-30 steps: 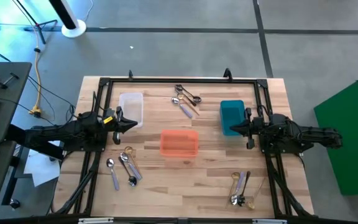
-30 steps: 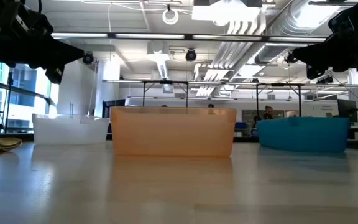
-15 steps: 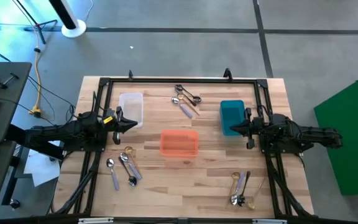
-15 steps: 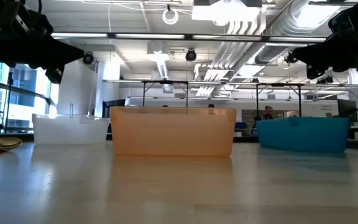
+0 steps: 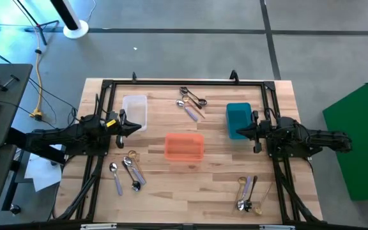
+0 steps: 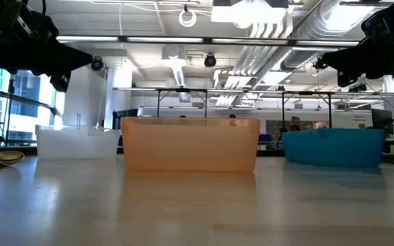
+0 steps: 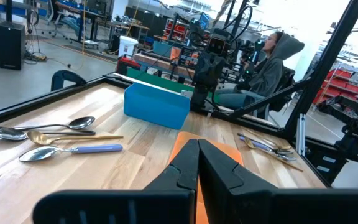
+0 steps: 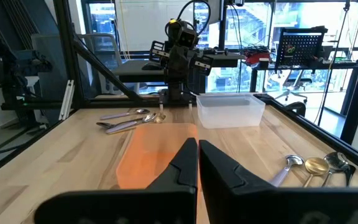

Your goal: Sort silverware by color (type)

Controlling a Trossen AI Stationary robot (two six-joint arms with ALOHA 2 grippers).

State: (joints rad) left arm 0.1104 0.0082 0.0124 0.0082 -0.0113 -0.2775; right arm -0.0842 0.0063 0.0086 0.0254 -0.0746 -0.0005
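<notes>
High view: sorting unstarted; spoon clusters [image 5: 127, 171] lie around the empty orange bin [image 5: 184, 146]; left hand [image 5: 133, 127] and right hand [image 5: 243, 132] clenched, empty.

Your middle bin [image 5: 184, 146] sits mid-table | left bin [image 5: 135, 112] behind it to the left | right bin [image 5: 237, 120] to the right | spoons [image 5: 191, 102] at the back between them | spoons [image 5: 127, 170] front left | spoons [image 5: 246, 193] front right
</notes>
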